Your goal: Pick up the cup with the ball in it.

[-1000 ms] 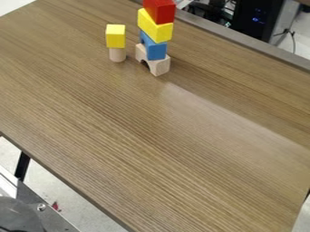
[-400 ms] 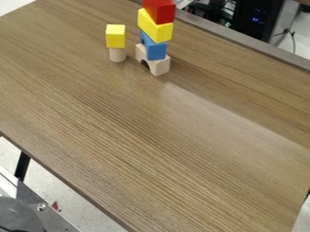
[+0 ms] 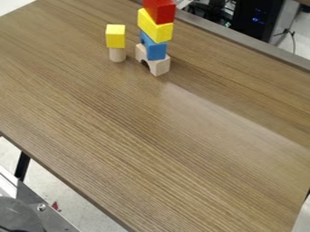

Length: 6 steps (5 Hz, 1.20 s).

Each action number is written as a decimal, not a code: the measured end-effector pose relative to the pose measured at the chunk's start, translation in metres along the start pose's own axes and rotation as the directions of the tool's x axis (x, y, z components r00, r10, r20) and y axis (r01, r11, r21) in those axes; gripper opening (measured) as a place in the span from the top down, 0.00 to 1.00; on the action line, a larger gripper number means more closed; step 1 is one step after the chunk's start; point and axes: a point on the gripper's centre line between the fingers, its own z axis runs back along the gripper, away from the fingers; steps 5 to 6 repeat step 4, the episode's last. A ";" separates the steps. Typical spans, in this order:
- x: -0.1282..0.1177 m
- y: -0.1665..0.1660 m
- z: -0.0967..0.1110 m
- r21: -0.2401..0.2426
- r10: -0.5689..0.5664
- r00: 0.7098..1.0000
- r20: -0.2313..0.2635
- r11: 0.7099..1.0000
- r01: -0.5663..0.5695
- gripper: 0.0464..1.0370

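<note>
The brown wood-grain table point(image 3: 151, 149) bears toy blocks near its far edge, and I see no cup or ball among them. A yellow cube point(image 3: 115, 36) rests on a pale wooden cylinder point(image 3: 117, 55). Just right of that pair rises a taller stack: a pale wooden arch block point(image 3: 159, 66) at the bottom, a blue block point(image 3: 156, 50) on it, then a yellow block point(image 3: 155, 28), and a red block point(image 3: 160, 11) on top.
A metal frame part with a dark round piece point(image 3: 18, 215) is at the lower left, beside the table's near edge. Behind the far edge stand a black computer case point(image 3: 258, 18) and some cables.
</note>
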 end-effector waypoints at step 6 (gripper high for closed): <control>0.002 0.003 0.000 0.016 0.000 1.000 0.014 1.000 0.000 0.09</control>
